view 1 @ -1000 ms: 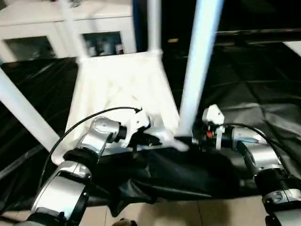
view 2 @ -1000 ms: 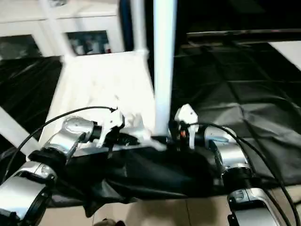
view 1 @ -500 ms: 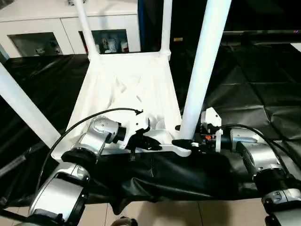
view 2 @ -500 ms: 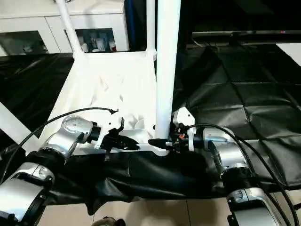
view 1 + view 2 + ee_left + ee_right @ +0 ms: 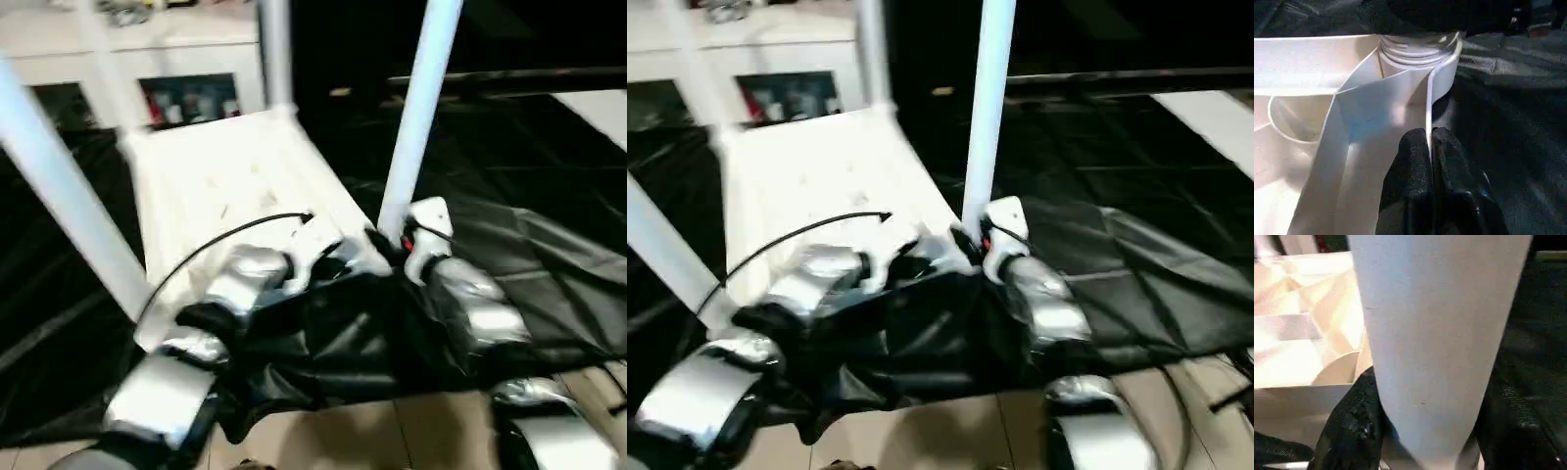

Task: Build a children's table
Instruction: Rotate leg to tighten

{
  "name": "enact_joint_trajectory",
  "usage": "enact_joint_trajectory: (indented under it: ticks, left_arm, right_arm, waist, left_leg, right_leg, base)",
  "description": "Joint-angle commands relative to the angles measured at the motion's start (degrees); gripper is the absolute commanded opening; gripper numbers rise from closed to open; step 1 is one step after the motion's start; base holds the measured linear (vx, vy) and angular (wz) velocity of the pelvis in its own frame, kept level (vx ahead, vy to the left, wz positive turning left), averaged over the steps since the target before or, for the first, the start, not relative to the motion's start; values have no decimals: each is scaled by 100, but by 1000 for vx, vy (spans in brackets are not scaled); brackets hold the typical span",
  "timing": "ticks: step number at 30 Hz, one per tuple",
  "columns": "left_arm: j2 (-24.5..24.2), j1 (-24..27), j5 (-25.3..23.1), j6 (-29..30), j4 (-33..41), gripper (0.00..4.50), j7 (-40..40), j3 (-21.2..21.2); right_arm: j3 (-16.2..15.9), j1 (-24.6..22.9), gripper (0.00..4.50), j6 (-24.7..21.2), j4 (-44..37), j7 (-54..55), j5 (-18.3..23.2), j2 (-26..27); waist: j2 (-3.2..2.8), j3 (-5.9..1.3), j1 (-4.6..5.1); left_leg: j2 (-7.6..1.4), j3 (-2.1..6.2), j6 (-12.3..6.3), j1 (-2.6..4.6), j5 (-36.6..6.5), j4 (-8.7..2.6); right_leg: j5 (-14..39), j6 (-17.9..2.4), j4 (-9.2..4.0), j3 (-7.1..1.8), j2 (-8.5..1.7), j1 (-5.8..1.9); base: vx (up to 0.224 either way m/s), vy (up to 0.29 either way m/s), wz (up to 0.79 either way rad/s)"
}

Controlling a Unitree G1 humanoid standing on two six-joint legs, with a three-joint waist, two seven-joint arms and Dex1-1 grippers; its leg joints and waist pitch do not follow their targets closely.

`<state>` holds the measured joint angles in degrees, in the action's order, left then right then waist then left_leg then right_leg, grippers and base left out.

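The children's table lies upside down: its white ribbed tabletop (image 5: 216, 181) rests on the black-draped work table, with white legs standing up from its corners. My left gripper (image 5: 1429, 139) is shut on the tabletop's thin near rim, just short of the round corner socket (image 5: 1418, 46). My right gripper (image 5: 1425, 401) is around the base of the near right leg (image 5: 416, 108), and its black fingers (image 5: 1352, 426) press against both sides of the tube. The near left leg (image 5: 59, 186) slants up at the left. A far leg (image 5: 274, 49) stands behind.
Black cloth (image 5: 529, 245) covers the work table and hangs bunched over its front edge below my forearms. White cabinets with glass doors (image 5: 186, 93) stand behind the table. Tiled floor (image 5: 372, 441) shows under the front edge.
The head camera has swung, so the whole scene has shifted. My right gripper's fingers have drawn in onto the near right leg. The left gripper's pinch on the rim is unchanged.
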<state>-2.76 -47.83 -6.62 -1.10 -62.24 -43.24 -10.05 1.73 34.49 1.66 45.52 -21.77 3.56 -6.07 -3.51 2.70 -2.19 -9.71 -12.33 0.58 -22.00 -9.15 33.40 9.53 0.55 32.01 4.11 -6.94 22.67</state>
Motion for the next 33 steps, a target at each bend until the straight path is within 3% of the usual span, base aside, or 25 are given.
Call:
enact_joint_trajectory:
  ticks: [1, 2, 3, 4, 6, 8, 9, 12, 16, 17, 21, 25, 28, 29, 33]
  left_arm:
    - [174, -118, 135, -104, -3, 0, 330, 174]
    - [155, -111, 141, -162, 19, 0, 169, 159]
    - [142, -102, 150, -179, 37, 0, 97, 156]
    - [133, -97, 155, -190, 49, 0, 51, 154]
    - [85, -75, 180, -255, 82, 0, -136, 130]
    - [-97, 11, 256, -408, 179, 0, -779, 54]
    - [-164, 53, 284, -457, 233, 0, -1028, 33]
    - [-314, 155, 352, -511, 379, 0, -1584, -25]
    - [-559, 314, 427, -603, 608, 0, -2379, -150]
    - [-668, 408, 548, -550, 768, 0, -2824, -158]
    - [-853, 499, 617, -469, 919, 0, -3313, -170]
    - [-1040, 597, 641, -325, 1076, 0, -3681, -199]
    - [-1127, 665, 702, -162, 1223, 0, -3870, -188]
    - [-1155, 691, 727, -82, 1290, 0, -3963, -187]
    - [-1200, 727, 761, 32, 1390, 0, -4100, -205]
  right_arm:
    - [-524, -232, 213, -112, 237, -449, -109, 334]
    - [-575, -280, 241, 35, 109, -790, -32, 307]
    - [-562, -288, 241, 35, 74, -901, 21, 290]
    - [-554, -292, 271, 35, 52, -973, 54, 280]
    - [-511, -310, 280, 15, -54, -1289, 209, 225]
    - [-669, -387, 293, 62, -343, -2157, 264, -138]
    - [-699, -415, 316, 43, -440, -2482, 315, -259]
    - [-783, -475, 316, 31, -641, -3127, 403, -565]
    - [-832, -503, 316, -75, -841, -3784, 530, -927]
    - [-844, -526, 316, -188, -958, -4120, 609, -1108]
    - [-899, -605, 316, -453, -1189, -4695, 715, -1388]
    - [-971, -637, 316, -566, -1267, -5056, 719, -1584]
    - [-1002, -633, 316, -661, -1312, -5198, 771, -1637]
    - [-1018, -631, 291, -709, -1338, -5250, 781, -1647]
    - [-1056, -624, 266, -831, -1396, -5365, 843, -1663]
  waist:
    - [97, -288, 32]
    - [104, -297, 12]
    - [104, -296, 7]
    - [109, -308, 0]
    - [105, -319, -17]
    - [124, -325, -35]
    - [128, -329, -112]
    - [128, -344, -177]
    - [123, -360, -228]
    - [129, -372, -272]
    - [142, -394, -369]
    - [129, -396, -440]
    - [129, -378, -441]
    - [132, -377, -436]
    - [136, -374, -428]
  left_leg:
    - [-286, 319, 204, 218, -3408, -537]
    - [-282, 303, 138, 233, -3329, -527]
    - [-282, 295, 104, 228, -3275, -524]
    - [-284, 288, 40, 201, -3151, -530]
    - [-297, 278, -52, 161, -2979, -538]
    - [-298, 256, -107, 154, -2841, -530]
    - [-313, 214, -230, 143, -2610, -508]
    - [-339, 200, -342, 90, -2271, -498]
    - [-358, 173, -332, 123, -2122, -473]
    - [-361, 162, -393, 105, -1961, -454]
    - [-369, 141, -548, 106, -1583, -411]
    - [-378, 146, -546, 89, -1395, -406]
    - [-385, 154, -397, 110, -1651, -437]
    - [-391, 161, -342, 110, -1721, -448]
    - [-385, 160, -276, 119, -1747, -456]
  right_leg:
    - [3321, -581, -549, -93, -238, -56]
    - [3207, -638, -554, -121, -248, -40]
    - [3127, -681, -552, -134, -250, -39]
    - [2921, -775, -521, -147, -246, -66]
    - [2615, -890, -483, -160, -253, -102]
    - [2423, -991, -462, -164, -248, -113]
    - [2255, -1069, -440, -177, -250, -142]
    - [1973, -1210, -373, -175, -262, -188]
    - [1754, -1371, -336, -189, -253, -155]
    - [1605, -1433, -297, -203, -266, -173]
    - [1197, -1547, -236, -213, -262, -162]
    - [1083, -1574, -198, -197, -251, -171]
    - [1435, -1510, -227, -202, -253, -159]
    - [1521, -1490, -229, -205, -257, -165]
    - [1563, -1452, -233, -214, -251, -161]
  base:
    - [0, 0, 0]
    - [0, 0, 0]
    - [0, 0, 0]
    - [0, 0, 0]
    - [0, 0, 0]
    - [0, 0, 0]
    - [0, 0, 0]
    - [0, 0, 0]
    - [0, 0, 0]
    - [0, 0, 0]
    - [0, 0, 0]
    - [0, 0, 0]
    - [0, 0, 0]
    - [0, 0, 0]
    - [0, 0, 0]
